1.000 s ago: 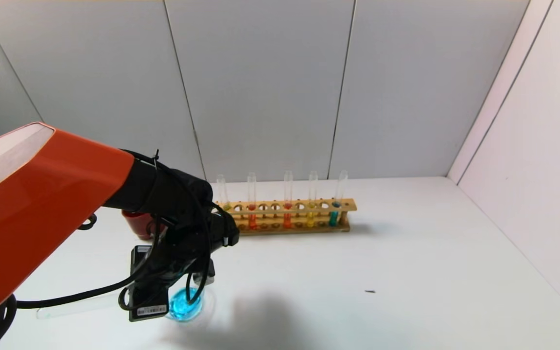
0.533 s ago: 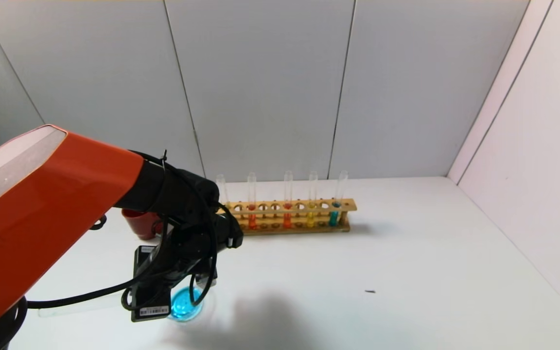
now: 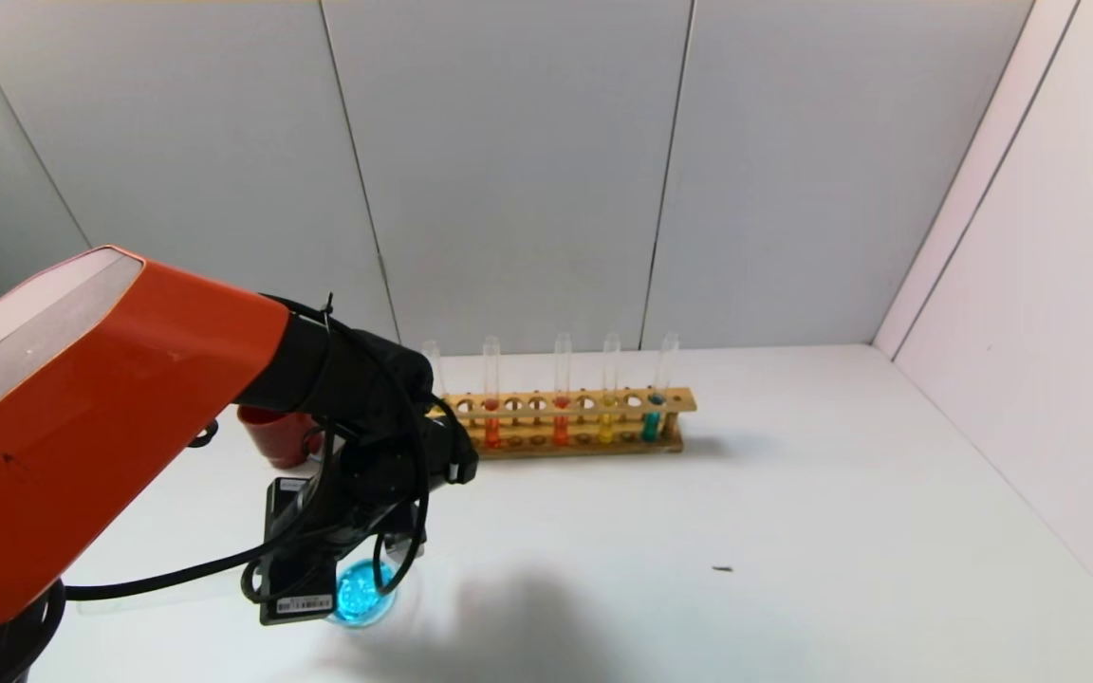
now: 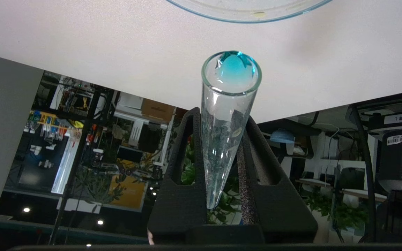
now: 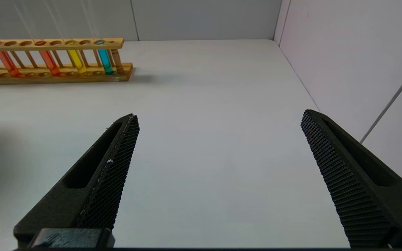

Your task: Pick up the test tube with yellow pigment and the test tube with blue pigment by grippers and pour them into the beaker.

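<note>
Bright, even overhead light — soft arm shadow on table point(image 3: 793, 493); frames sharp, slight glass glare.

Clear, glossy glass on the blue test tube point(image 4: 227, 129), its smooth rim catching the light, wet droplets clinging inside. The left gripper point(image 4: 222, 195) clamps it between matt black, foam-like pads, one face finely grained. The beaker point(image 3: 363, 594) below is shiny transparent glass too. Over on the right gripper point(image 5: 218, 174), the pads point(image 5: 112, 174) show a rough, knurled mesh texture. The rack point(image 3: 565, 420) is pale varnished wood, the table point(image 3: 793, 493) smooth matt white.
</note>
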You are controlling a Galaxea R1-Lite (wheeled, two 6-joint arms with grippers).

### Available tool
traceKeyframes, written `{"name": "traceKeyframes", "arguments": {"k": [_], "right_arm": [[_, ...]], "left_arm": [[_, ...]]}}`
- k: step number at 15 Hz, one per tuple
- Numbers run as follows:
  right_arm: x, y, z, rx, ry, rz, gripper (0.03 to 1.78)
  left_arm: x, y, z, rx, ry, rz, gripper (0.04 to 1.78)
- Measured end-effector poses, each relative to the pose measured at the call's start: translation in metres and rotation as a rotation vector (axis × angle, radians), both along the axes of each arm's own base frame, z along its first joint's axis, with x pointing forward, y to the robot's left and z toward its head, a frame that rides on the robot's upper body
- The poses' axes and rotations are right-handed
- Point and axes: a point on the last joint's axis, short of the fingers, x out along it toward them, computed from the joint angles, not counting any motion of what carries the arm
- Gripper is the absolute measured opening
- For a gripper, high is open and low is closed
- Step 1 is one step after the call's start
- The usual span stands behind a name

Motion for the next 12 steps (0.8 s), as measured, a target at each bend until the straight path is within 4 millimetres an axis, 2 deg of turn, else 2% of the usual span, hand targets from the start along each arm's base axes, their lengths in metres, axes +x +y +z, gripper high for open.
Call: {"name": "traceKeyframes", "arguments": {"k": [12], "right_arm": [[0.0000,0.0000,0.0000,0.000,0.000,0.000,1.70]], "left_arm": [[0.0000,-0.0042,0.0032,0.006,0.008,-0.010,0.31]]}}
